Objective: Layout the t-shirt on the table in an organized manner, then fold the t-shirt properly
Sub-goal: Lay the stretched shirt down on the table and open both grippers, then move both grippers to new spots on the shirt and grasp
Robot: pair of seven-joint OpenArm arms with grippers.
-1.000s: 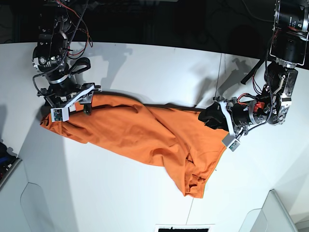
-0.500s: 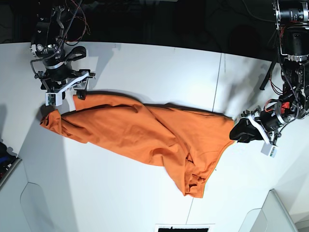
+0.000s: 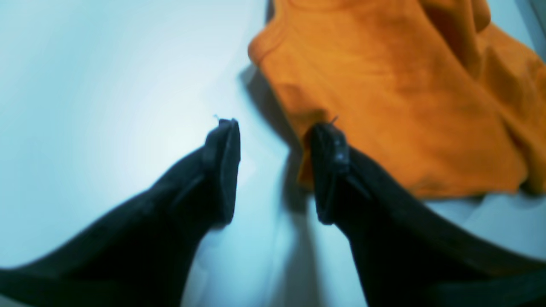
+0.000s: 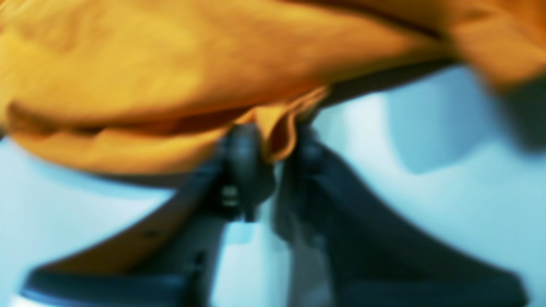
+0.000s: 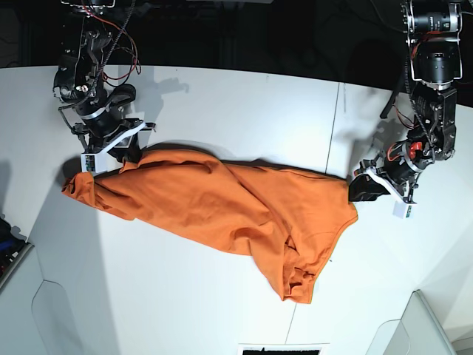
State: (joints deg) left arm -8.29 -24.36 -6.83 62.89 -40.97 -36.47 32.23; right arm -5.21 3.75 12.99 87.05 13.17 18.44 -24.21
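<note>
The t-shirt point(image 5: 222, 203) lies long across the middle of the table point(image 5: 244, 103), stretched between the 2 arms. The right gripper point(image 4: 268, 147) pinches its edge near the far-left corner. The left gripper point(image 3: 273, 170) waits open, just beside the other end.

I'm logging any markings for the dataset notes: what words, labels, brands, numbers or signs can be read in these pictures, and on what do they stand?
None can be read.
The t-shirt: plain orange, no print or logo visible.
The table: bare white, only a thin dark seam.
Left gripper and right gripper: dark fingers without lettering; the right wrist view is blurred.
Small white and green parts on the arms in the base view: too small to read.
</note>
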